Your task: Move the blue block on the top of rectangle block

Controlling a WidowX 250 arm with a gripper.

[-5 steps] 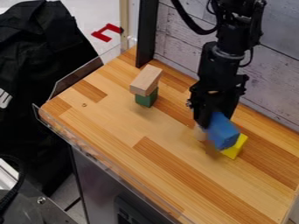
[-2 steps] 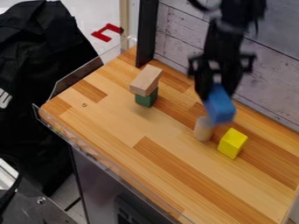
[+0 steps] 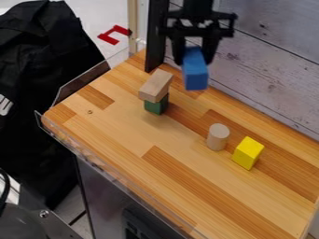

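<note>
My gripper hangs at the upper middle of the camera view, shut on the blue block. The blue block is held up in the air, its lower end hanging below the fingers. To its left and a little lower, a light wooden rectangular block lies on top of a green block, which stands on the wooden counter. The blue block and the rectangular block appear apart, with a narrow gap between them in the view.
On the counter, a light wooden cylinder stands right of the middle, with a yellow block beside it. A black post rises behind the stacked blocks, and a plank wall backs the counter.
My gripper has lifted the blue block from near the cylinder and yellow block and carried it up and left, closer to the stacked blocks. Those other blocks have stayed where they were.
</note>
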